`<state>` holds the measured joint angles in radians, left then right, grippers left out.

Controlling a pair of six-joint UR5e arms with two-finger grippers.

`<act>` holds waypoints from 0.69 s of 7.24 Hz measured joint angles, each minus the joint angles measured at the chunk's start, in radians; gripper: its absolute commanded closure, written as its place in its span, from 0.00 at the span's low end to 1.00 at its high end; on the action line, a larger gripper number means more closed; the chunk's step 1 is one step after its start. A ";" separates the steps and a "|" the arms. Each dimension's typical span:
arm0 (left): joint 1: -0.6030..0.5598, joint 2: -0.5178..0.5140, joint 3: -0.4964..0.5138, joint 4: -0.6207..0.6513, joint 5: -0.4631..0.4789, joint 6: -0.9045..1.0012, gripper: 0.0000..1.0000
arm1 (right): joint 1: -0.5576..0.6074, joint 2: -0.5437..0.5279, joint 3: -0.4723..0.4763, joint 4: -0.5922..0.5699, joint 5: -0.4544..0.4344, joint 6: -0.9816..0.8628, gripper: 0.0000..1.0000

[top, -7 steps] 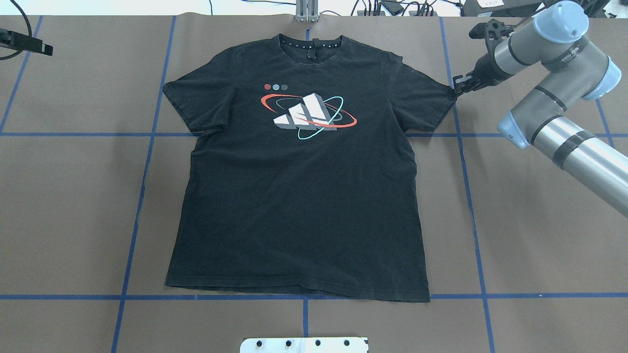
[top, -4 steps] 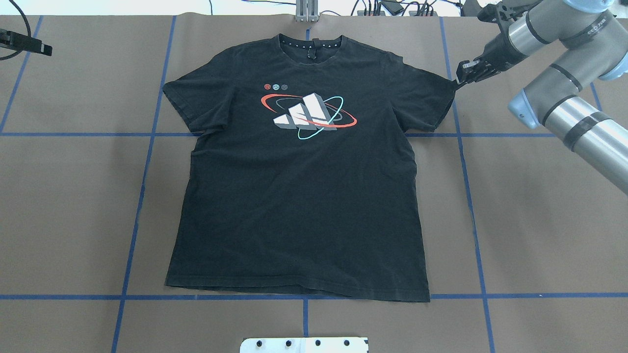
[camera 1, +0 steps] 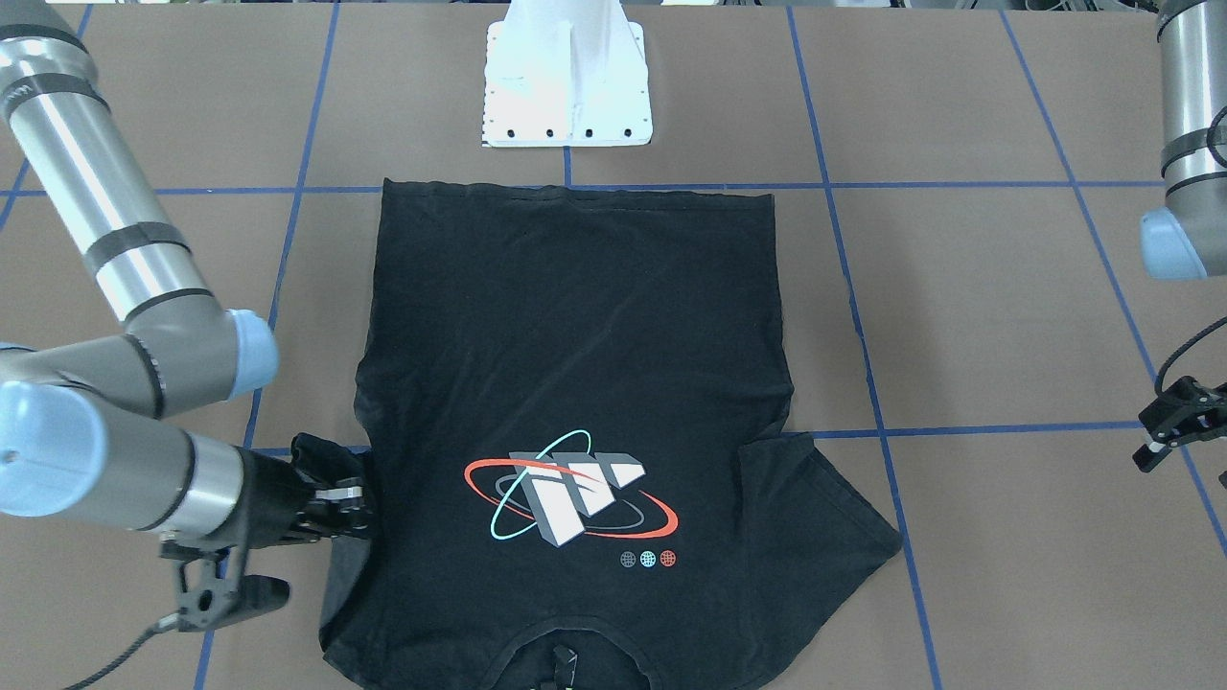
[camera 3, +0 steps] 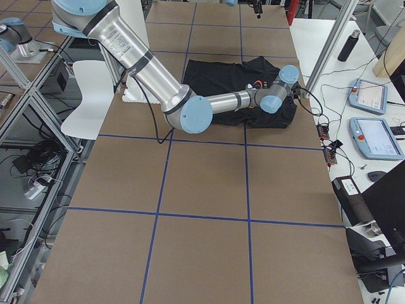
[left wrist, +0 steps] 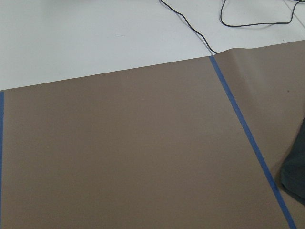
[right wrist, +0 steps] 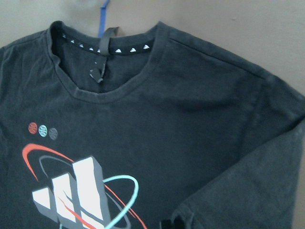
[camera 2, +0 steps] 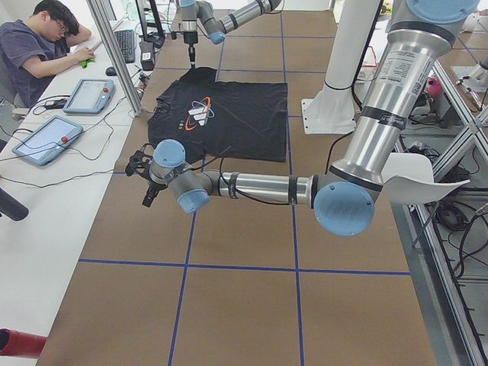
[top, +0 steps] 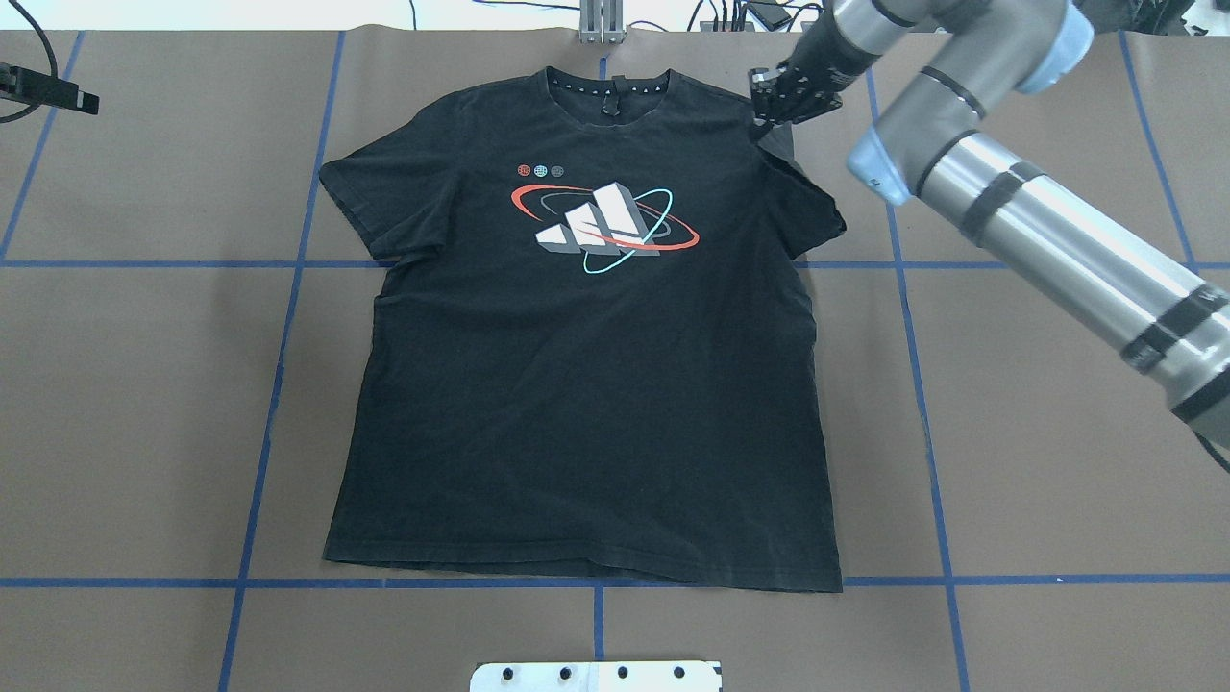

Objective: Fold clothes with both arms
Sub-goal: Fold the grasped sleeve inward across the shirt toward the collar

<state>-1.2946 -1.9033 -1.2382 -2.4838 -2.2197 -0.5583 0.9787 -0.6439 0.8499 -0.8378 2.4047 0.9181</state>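
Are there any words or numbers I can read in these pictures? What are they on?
No words or numbers can be read anywhere.
Black short-sleeved T-shirt: its white-grey block logo with red and teal rings is a picture, no letters.
Three tiny round badges above the logo: too small to read.
Small white marks inside the collar: shapes, not letters.

One T-shirt (camera 1: 575, 335), seemingly two arms (camera 1: 105, 220) (camera 1: 1189, 115).

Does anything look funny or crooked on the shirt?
Yes. One sleeve of the T-shirt is bunched and lifted toward the collar, pinched by the right gripper, so the shirt looks lopsided. The other sleeve lies flat and spread out.
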 measured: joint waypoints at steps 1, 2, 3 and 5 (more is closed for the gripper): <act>0.000 0.002 -0.001 -0.002 0.000 0.002 0.00 | -0.040 0.104 -0.108 -0.007 -0.071 0.033 1.00; -0.002 0.004 -0.001 -0.005 0.000 0.003 0.00 | -0.074 0.186 -0.209 -0.008 -0.143 0.047 1.00; -0.002 0.005 -0.001 -0.007 -0.001 0.003 0.00 | -0.101 0.230 -0.268 -0.008 -0.214 0.052 1.00; -0.002 0.006 -0.001 -0.007 -0.001 -0.001 0.00 | -0.131 0.252 -0.302 -0.006 -0.300 0.054 1.00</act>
<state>-1.2968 -1.8976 -1.2393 -2.4911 -2.2209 -0.5589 0.8478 -0.3920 0.5482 -0.8439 2.1043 0.9723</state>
